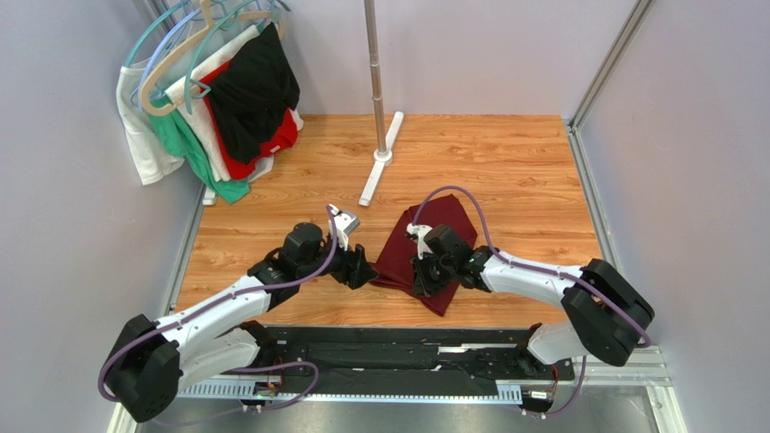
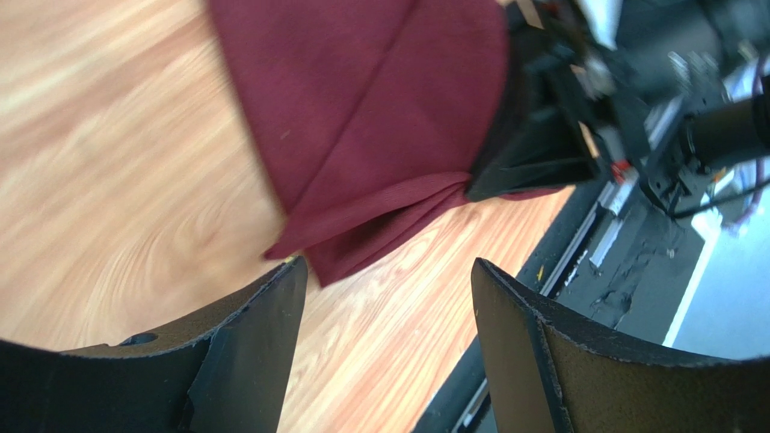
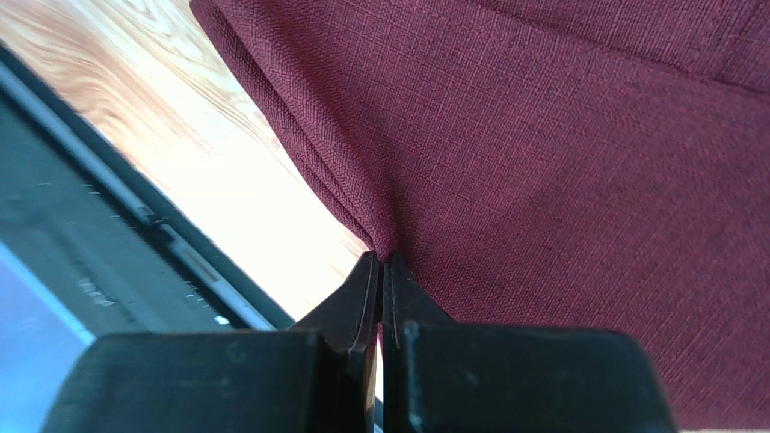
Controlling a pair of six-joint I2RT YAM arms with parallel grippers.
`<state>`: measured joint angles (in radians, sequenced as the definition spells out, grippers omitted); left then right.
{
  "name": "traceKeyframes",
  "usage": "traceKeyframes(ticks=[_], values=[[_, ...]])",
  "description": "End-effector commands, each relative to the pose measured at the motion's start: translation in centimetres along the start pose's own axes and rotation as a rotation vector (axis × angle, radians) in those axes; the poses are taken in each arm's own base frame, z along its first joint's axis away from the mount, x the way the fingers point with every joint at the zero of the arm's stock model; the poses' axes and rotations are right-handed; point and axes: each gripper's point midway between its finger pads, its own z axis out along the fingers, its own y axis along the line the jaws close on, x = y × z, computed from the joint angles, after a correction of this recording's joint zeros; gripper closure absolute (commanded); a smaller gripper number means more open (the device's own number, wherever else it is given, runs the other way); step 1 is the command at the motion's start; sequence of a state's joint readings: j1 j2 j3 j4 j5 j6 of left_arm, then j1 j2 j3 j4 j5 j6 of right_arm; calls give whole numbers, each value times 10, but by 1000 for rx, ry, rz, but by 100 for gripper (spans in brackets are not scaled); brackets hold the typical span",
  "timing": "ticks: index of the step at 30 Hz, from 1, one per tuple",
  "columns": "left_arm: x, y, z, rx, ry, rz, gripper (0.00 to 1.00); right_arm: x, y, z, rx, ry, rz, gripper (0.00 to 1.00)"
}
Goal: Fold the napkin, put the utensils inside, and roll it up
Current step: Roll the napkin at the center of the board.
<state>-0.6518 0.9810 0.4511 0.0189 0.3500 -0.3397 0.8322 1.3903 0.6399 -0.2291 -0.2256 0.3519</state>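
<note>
The dark maroon napkin [image 1: 445,219] lies folded and bunched on the wooden table, its near part lifted. My right gripper [image 1: 425,276] is shut on a fold of the napkin [image 3: 560,153]; its jaws [image 3: 382,262] meet on a pinch of cloth at the edge. My left gripper [image 1: 360,269] stands open just left of the napkin's left corner. In the left wrist view the napkin corner [image 2: 380,117] hangs just beyond that gripper [image 2: 389,280], with only bare wood between the fingers. The right gripper [image 2: 542,153] shows there as a black shape on the cloth. The utensils are out of view.
Garments on hangers [image 1: 217,99] hang at the back left. A metal pole [image 1: 374,72] rises from a white base [image 1: 380,158] behind the napkin. Grey walls close in both sides. A black rail [image 1: 407,347] runs along the table's near edge.
</note>
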Motion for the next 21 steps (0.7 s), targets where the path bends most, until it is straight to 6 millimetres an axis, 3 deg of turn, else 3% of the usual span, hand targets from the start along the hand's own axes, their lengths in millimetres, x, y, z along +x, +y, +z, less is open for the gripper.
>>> traceKeyframes(ticks=[1,5,9,14,18,21], values=[[-36,-31,16,136,-129,224,24,-21,19,-8,-178,21,73,100],[-48,-51,31,256,-161,373,23,-16,18,-8,-259,97,102,100],[-28,-59,59,353,-79,421,26,-11,13,-5,-304,139,137,100],[-28,-78,79,470,-45,456,25,-8,10,-6,-360,176,168,100],[-7,-78,99,495,31,463,25,-9,7,-7,-387,184,184,100],[4,-79,102,509,83,457,26,-11,6,-6,-416,194,195,100]])
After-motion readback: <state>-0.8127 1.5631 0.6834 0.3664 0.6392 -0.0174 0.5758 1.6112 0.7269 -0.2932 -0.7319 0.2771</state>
